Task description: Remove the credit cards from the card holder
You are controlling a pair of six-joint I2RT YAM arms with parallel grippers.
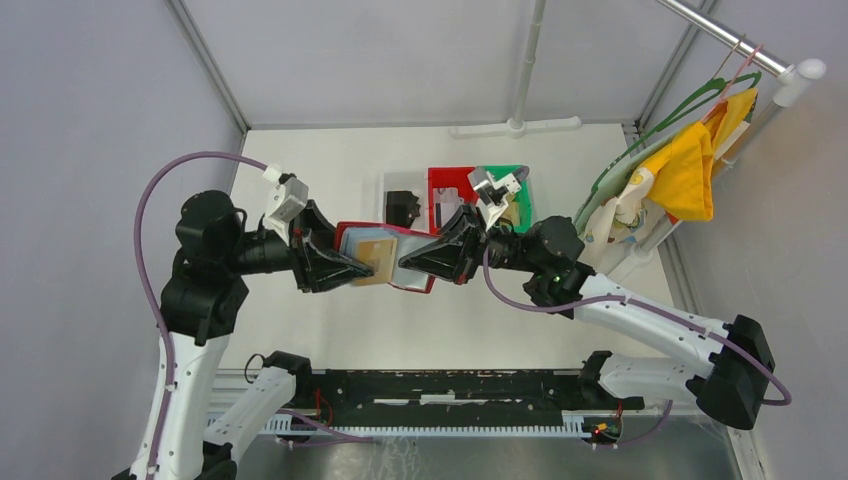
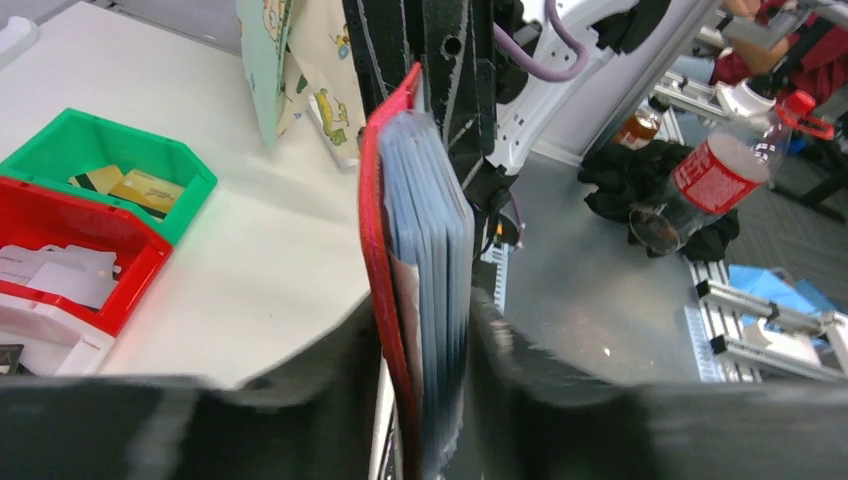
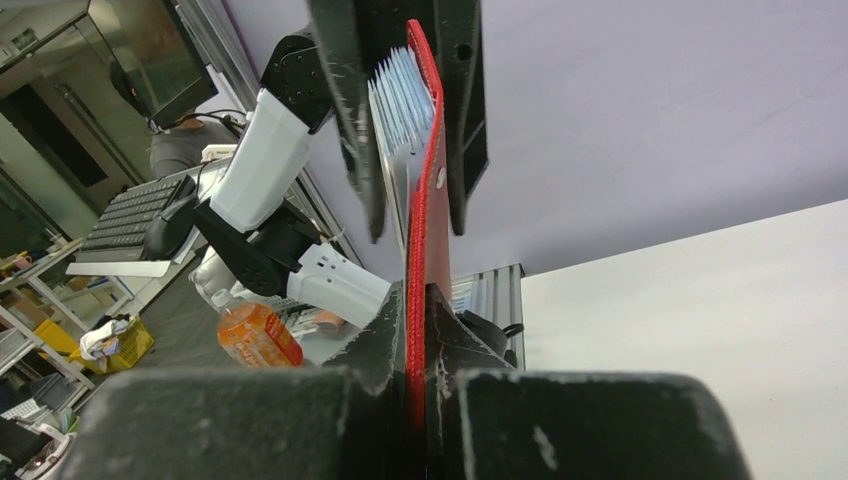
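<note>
The dark red card holder hangs open in the air between both grippers. My left gripper is opening around its left half, releasing the red cover and the stack of blue-grey sleeves together. A tan credit card sticks out of the sleeves by the left fingertips. My right gripper is shut on the thin red flap, seen edge-on in its view. More cards, one tan and one dark, lie in the green bin.
A red bin with white items and the green bin stand behind the wallet, with a small black object to their left. A rack with a yellow garment stands at the right. A cola bottle lies off the table.
</note>
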